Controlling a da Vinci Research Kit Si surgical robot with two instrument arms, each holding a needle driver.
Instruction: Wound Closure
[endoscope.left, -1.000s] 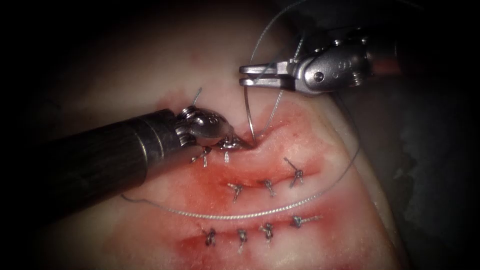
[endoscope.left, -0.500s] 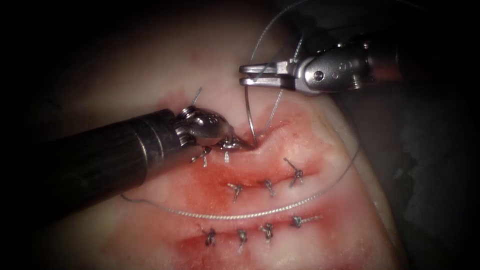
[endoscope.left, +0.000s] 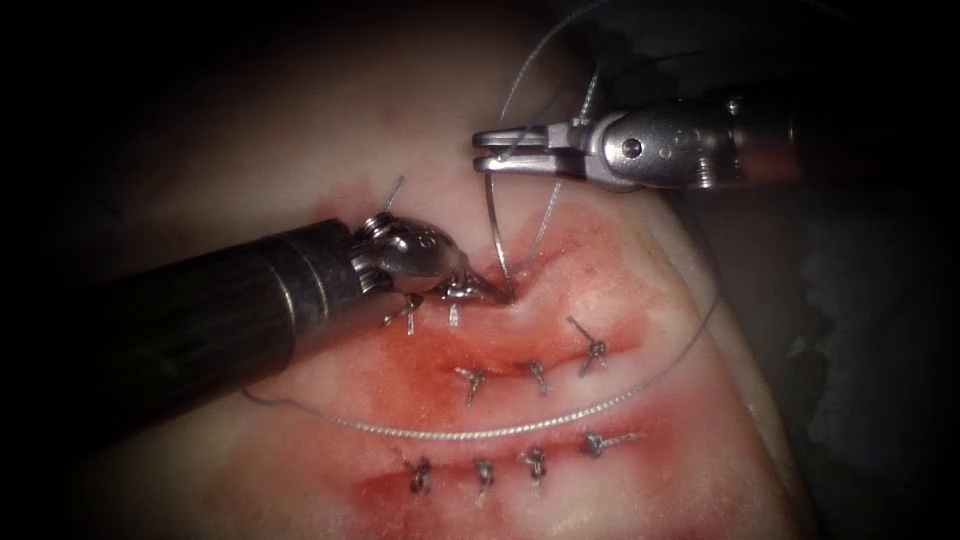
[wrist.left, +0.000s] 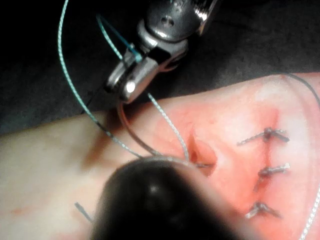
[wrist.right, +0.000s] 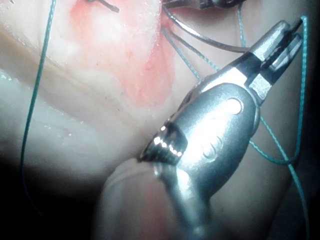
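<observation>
My right tool (endoscope.left: 478, 148) is shut on the curved needle (endoscope.left: 495, 230) near its tail end, above the tissue (endoscope.left: 300, 150). The needle arcs down, and its tip sits in the tissue at the open part of the cut (wrist.left: 202, 152). My left tool (endoscope.left: 485, 290) has its jaws together, the tip pressed to the cut's left lip right beside the needle tip. From the left wrist view, the right tool (wrist.left: 112, 82) holds the needle (wrist.left: 130, 132) over the cut. In the right wrist view, the right tool (wrist.right: 292, 30) grips the needle (wrist.right: 210, 42). Thread (endoscope.left: 480, 432) trails across the tissue.
Two rows of tied stitches (endoscope.left: 535, 372) (endoscope.left: 480, 470) with short cut ends lie below the open part of the cut. Red fluid (endoscope.left: 420, 380) stains the tissue around them. A thread loop (endoscope.left: 520, 70) rises behind the right tool. The tissue's edge (endoscope.left: 740, 340) falls away on the right.
The right tool's wrist has levelled out and its jaws have shifted slightly up and left with the needle. The needle tip stays in the tissue. The left tool has not moved.
</observation>
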